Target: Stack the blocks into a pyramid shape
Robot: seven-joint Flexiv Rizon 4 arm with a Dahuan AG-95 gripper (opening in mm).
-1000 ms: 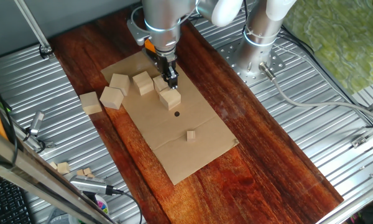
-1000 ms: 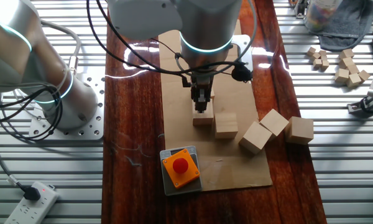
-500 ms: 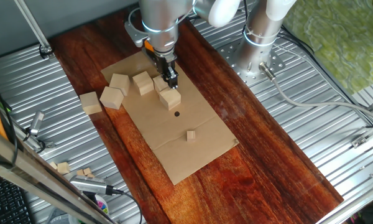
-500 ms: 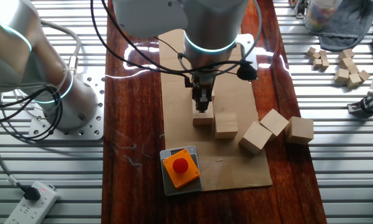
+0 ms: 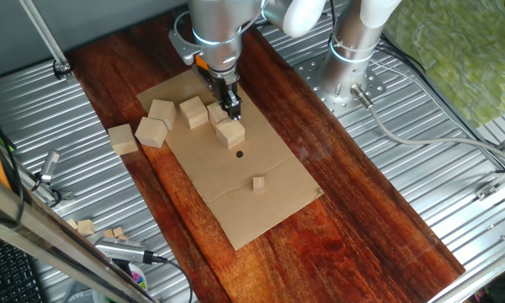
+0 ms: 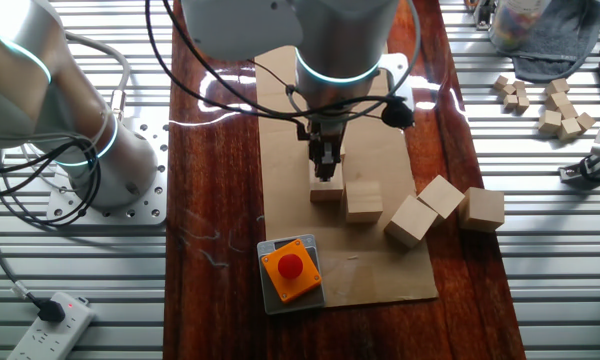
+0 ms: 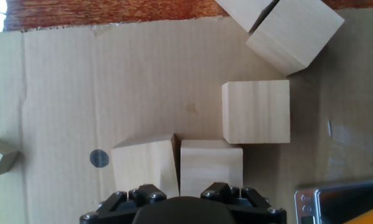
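The pincer (image 5: 233,112) is hovering just above 2 touching blocks (image 7: 177,167) on the cardboard (image 5: 261,210); its jaws are apart. 4 more blocks (image 6: 445,205) are sitting nearby.

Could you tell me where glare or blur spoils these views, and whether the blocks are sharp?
In the other fixed view, bright streaks of glare sit on the polished wooden board beside the arm. In one fixed view, the foreground rail is blurred, while the blocks are clear. In the hand view, the blocks on the cardboard are sharp, and the gripper at the bottom edge is dark.
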